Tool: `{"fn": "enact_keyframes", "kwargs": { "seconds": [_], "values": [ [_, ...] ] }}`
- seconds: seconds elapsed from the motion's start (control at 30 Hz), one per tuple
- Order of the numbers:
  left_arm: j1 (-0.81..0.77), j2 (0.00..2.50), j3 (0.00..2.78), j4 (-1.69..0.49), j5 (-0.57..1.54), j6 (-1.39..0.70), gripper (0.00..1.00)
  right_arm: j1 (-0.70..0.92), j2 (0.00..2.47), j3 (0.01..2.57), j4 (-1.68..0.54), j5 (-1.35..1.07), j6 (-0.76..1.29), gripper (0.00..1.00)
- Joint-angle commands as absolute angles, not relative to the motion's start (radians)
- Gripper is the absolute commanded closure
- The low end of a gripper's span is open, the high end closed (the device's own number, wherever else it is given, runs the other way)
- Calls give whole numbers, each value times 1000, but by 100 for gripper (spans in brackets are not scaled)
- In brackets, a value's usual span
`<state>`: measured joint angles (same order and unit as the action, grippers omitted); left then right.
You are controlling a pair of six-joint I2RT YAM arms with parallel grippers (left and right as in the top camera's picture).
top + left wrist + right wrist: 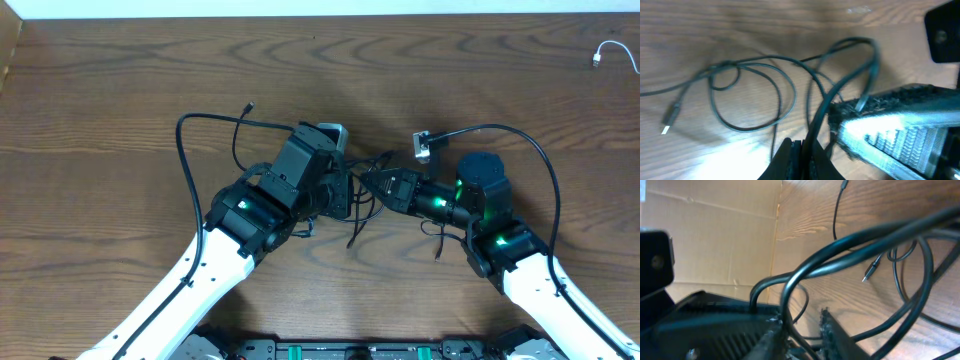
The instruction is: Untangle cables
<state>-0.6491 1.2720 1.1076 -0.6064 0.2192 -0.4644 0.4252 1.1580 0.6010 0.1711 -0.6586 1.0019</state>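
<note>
Black cables lie tangled on the wooden table between my two grippers. My left gripper is shut on one black cable, which rises out of its jaws into loops; a plug end lies to the left. My right gripper faces it from the right. Its fingers stand apart, with a black cable running between them against the left finger. A small jack plug hangs beyond. A white cable lies apart at the far right corner.
Thicker black wires arc off both arms, one ending at a silver wrist camera. A thin black cord end points to the back. Cardboard stands past the table's left edge. The right finger crowds the left wrist view.
</note>
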Motion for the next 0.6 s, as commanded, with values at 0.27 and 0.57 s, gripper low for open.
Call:
{"fn": "enact_keyframes", "kwargs": {
  "seconds": [0.27,0.57],
  "values": [
    [-647,1271,1117,-578,306,-464,92,430,1152,607,2,-458,979,99],
    [-644,1158,1119,-551,302,-411,92,382,1152,607,-300,-161,980,99]
  ]
}}
